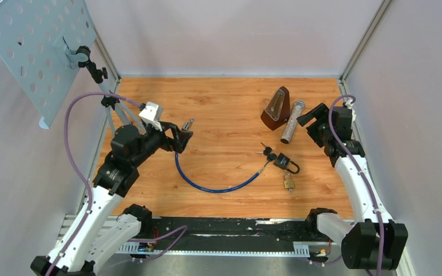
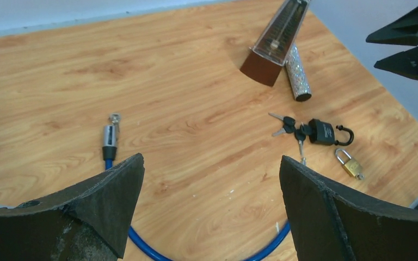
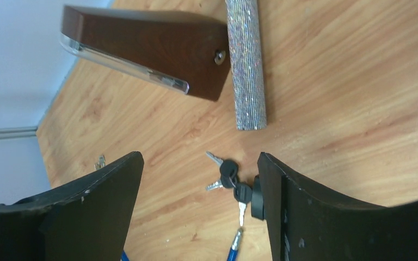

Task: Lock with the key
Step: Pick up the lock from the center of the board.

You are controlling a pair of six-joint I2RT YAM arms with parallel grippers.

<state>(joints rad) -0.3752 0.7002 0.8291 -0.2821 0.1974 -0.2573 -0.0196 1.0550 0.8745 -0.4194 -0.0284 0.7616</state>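
Now left arm [image 1: 128, 147] and right arm [image 1: 354, 172] hang bent above the table [image 1: 218, 109], jaws wide apart, empty.

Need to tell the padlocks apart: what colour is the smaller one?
The smaller padlock is brass-gold, clearest in the left wrist view.

Lighting: bright, even and diffuse, from overhead. Shadows beside the metronome [image 1: 276, 109] and the black padlock [image 1: 285, 163] are short and soft-edged. The wooden table [image 1: 218, 103] reads matte with a faint sheen; the glitter tube [image 3: 246, 65] sparkles. Overhead view sharp; wrist views softer, with mild wide-angle bending at the edges
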